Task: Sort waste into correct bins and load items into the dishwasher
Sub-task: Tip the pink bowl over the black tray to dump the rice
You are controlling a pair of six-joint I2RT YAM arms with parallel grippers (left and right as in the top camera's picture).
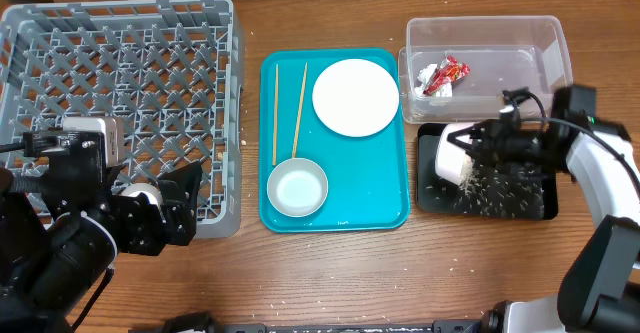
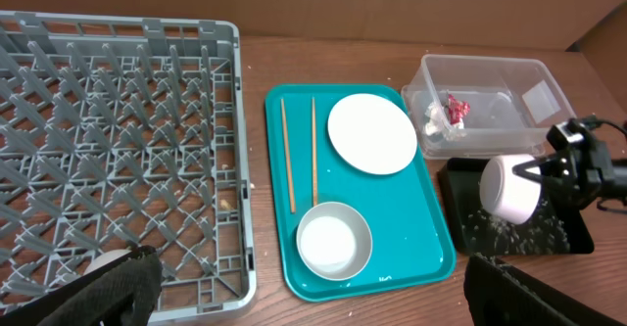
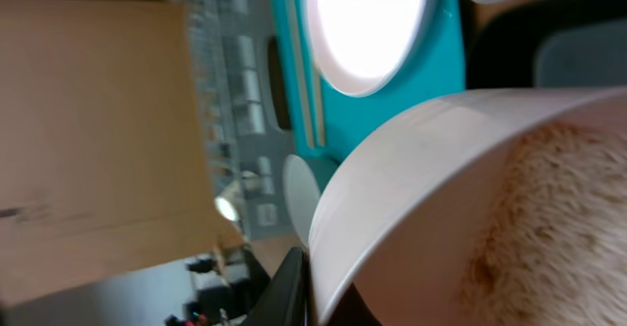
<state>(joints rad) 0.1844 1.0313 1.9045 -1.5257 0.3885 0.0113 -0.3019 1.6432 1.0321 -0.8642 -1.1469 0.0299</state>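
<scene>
Gripping a white cup (image 1: 453, 159) by its rim, the right jaws are closed on it near the right edge of the bench. The cup lies tipped on its side, mouth toward the arm, above the left part of a black tray (image 1: 520, 205). Pale grains (image 1: 490, 188) are scattered over that tray. The right wrist view shows a blurred tan patch inside the cup; what it is cannot be told.

Just behind the black tray, by the back right corner, stands a clear tub (image 1: 555, 48) with crumpled wrappers (image 1: 443, 75) in it.

At mid-bench lies a teal tray (image 1: 380, 188). It carries a white plate (image 1: 355, 97) at its back right, a pair of chopsticks (image 1: 298, 108) along its left side, and a small bowl (image 1: 297, 189) at its front left.

A grey dish rack (image 1: 130, 73) fills the back left corner. The left jaws are spread wide near its front edge, their padded fingers (image 2: 108, 287) far apart with nothing between them.
</scene>
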